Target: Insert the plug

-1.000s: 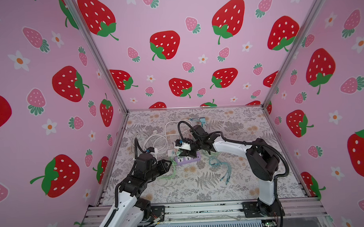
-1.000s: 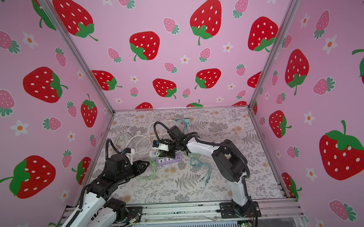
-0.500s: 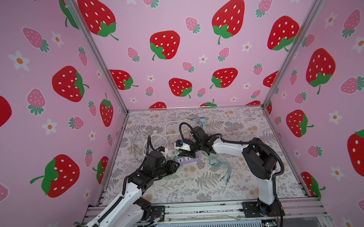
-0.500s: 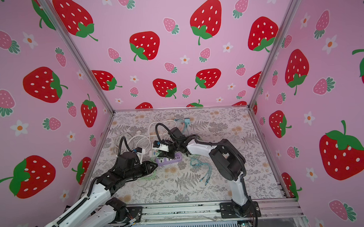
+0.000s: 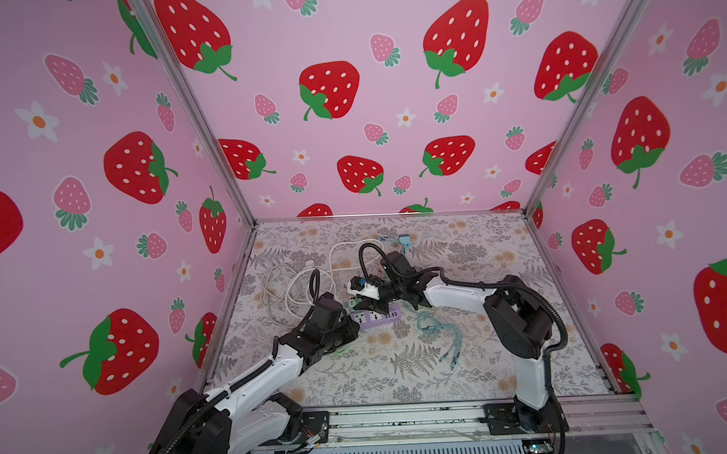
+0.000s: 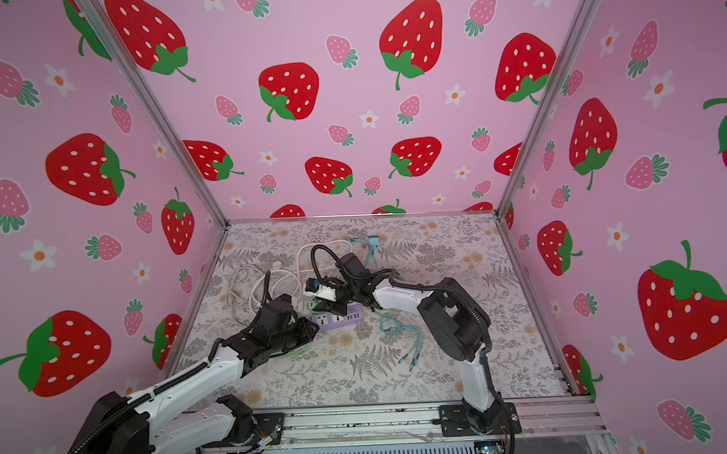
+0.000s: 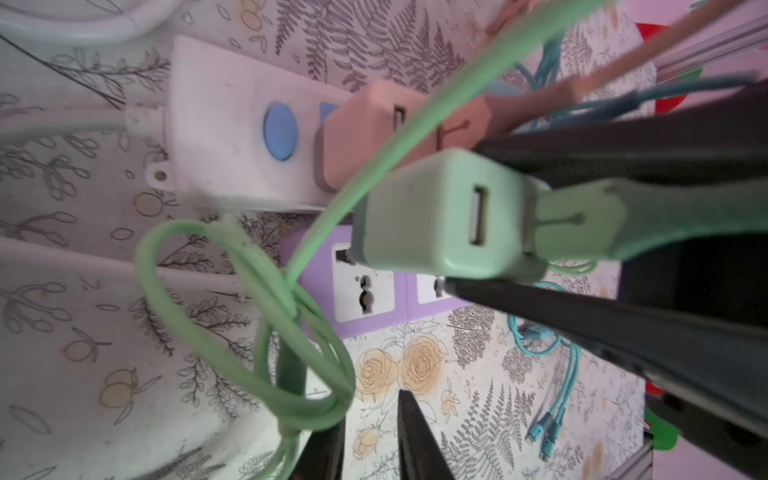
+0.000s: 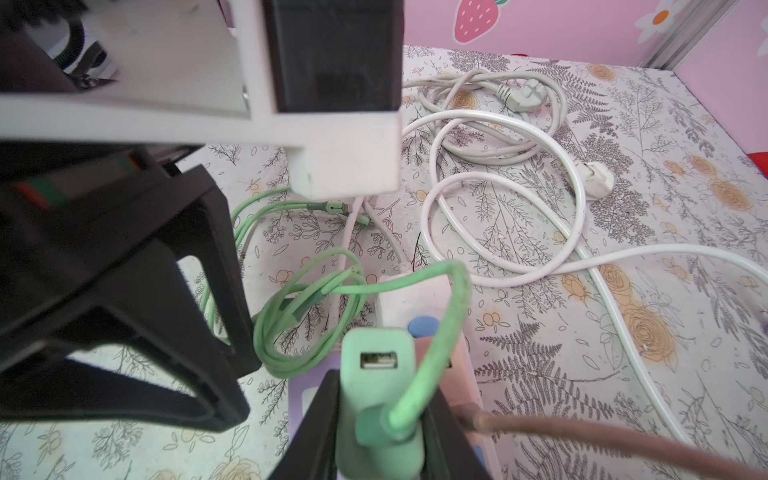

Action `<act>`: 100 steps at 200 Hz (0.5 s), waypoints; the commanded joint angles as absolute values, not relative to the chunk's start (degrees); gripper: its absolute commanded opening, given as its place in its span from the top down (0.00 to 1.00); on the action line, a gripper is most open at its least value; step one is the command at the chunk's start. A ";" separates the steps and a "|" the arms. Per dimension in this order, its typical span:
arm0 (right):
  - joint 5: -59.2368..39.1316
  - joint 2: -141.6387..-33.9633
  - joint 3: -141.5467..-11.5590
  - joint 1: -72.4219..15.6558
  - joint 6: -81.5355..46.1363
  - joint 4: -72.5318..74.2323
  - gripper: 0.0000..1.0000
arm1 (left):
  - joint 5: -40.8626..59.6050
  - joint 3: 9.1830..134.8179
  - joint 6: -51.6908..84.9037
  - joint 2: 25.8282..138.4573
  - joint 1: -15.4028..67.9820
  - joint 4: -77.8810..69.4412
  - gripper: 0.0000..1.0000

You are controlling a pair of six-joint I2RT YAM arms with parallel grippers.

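The mint-green plug [image 7: 440, 216] [image 8: 376, 374], a USB charger block trailing a green cable [image 7: 232, 299], hangs just above the purple power strip [image 7: 316, 266] [image 5: 377, 317] [image 6: 338, 320]. My right gripper [image 8: 378, 415] [image 5: 366, 307] is shut on the block, one black finger on each side. The strip's white socket faces [image 7: 363, 286] show partly beneath it. My left gripper [image 7: 370, 444] [image 5: 353, 326] sits low at the strip's left end, jaws narrowly open with only tablecloth between them. The green cable's coil lies against one left finger [image 7: 324, 449].
A white power strip [image 7: 232, 137] with a blue button and a pink adapter [image 7: 361, 133] plugged in lies beside the purple one. White cords [image 5: 289, 280] [image 8: 498, 199] coil at the back left. Teal cables [image 5: 440, 333] lie to the right, and a teal adapter [image 5: 404, 240] at the back.
My left arm has reached forward and right, bringing its gripper up to the purple strip's left end, and its jaws have narrowed. The right gripper with the plug has barely moved.
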State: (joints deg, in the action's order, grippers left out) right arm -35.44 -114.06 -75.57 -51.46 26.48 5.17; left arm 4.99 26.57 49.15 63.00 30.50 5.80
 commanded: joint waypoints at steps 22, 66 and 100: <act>-37.24 -114.12 -74.05 -51.07 25.76 6.86 1.00 | -0.01 26.97 49.17 65.35 29.69 4.29 0.72; -38.36 -113.98 -72.39 -51.11 25.09 8.42 1.00 | 1.03 26.98 49.10 70.90 28.85 0.93 0.71; -38.67 -114.22 -72.11 -51.11 25.12 8.92 1.00 | 1.14 27.23 48.74 72.85 28.31 -3.31 0.71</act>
State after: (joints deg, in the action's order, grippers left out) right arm -36.56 -114.04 -72.58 -51.35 25.04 7.33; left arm 2.61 26.57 49.25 71.70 29.08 0.38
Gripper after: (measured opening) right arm 0.290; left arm 0.290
